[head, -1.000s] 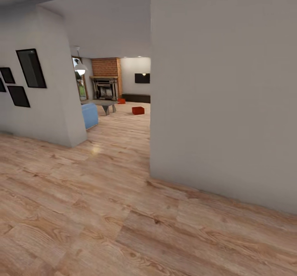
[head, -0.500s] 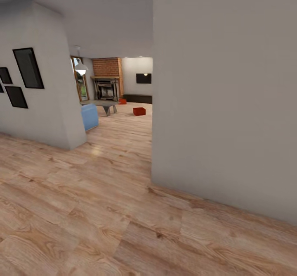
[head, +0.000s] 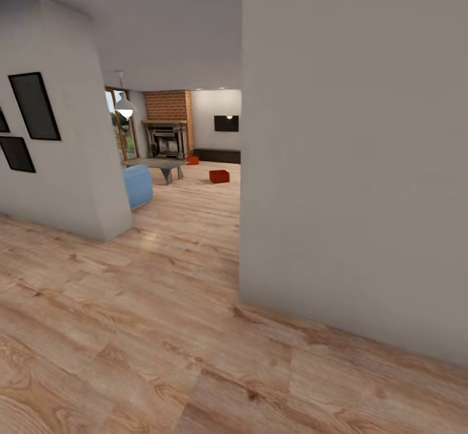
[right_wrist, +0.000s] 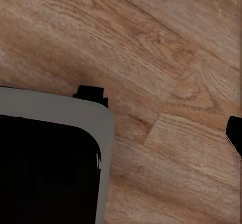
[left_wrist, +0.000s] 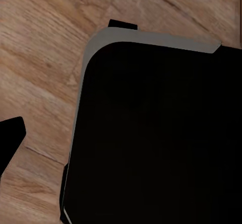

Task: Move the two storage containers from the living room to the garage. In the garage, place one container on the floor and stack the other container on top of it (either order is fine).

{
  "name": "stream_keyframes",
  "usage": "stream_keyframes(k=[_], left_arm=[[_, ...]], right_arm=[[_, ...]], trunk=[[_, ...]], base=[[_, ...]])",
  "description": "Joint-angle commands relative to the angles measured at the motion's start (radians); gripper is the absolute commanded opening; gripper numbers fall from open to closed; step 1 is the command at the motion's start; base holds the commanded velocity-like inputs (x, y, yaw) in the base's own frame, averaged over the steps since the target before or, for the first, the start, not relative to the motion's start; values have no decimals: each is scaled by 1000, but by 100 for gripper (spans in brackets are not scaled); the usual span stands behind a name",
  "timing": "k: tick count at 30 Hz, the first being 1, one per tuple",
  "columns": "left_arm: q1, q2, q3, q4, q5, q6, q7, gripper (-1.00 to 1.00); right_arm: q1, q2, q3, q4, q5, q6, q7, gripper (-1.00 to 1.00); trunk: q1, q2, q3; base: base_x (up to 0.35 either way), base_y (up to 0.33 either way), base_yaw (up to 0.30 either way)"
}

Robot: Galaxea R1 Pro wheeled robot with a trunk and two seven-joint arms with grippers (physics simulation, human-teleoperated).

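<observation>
Far ahead, through the opening between two walls, lies the living room (head: 195,180) with its light wood-plank floor. Two small orange-red storage containers rest on that floor: one (head: 219,175) in the open, the other (head: 192,159) farther back by the red-brick fireplace (head: 167,128). The garage is out of view. In the left wrist view a dark fingertip (left_wrist: 10,138) pokes in at the frame's edge above the planks. The right wrist view has a dark fingertip (right_wrist: 235,136) at its edge. Nothing is held that I can see.
A grey wall (head: 351,161) juts out close on the right, its corner at mid-view. Another wall (head: 58,161) with black picture frames (head: 34,106) bounds the left. A blue seat (head: 138,186), a low grey table (head: 159,163) and a hanging lamp (head: 125,106) stand beyond. My dark base (left_wrist: 151,143) shows under both wrists.
The whole head view has shifted: the picture frames slid toward the left edge and the left wall looms nearer, so the camera moved. The containers stay put.
</observation>
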Motion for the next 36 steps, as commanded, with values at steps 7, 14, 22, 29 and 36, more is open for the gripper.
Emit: stream_keyframes(k=[7,14,22,29,36], left_arm=[[0,0,0,-1,6,-2,0,100],[0,0,0,-1,6,-2,0,100],[0,0,0,-1,6,-2,0,100],[0,0,0,-1,6,-2,0,100],[0,0,0,-1,6,-2,0,100]], right_arm=[[-1,0,5,2,-11,-10,4,100],[-1,0,2,3,-16,-12,4,100],[-1,0,-1,2,-17,-12,4,100],[-1,-1,-2,2,-19,-13,4,100],[-1,-1,-2,2,-19,-13,4,100]], trunk=[[1,0,-1],[1,0,-1],[1,0,-1],[1,0,-1],[1,0,-1]], base=[[323,0,81],[323,0,263],[323,0,273],[323,0,273],[323,0,273]])
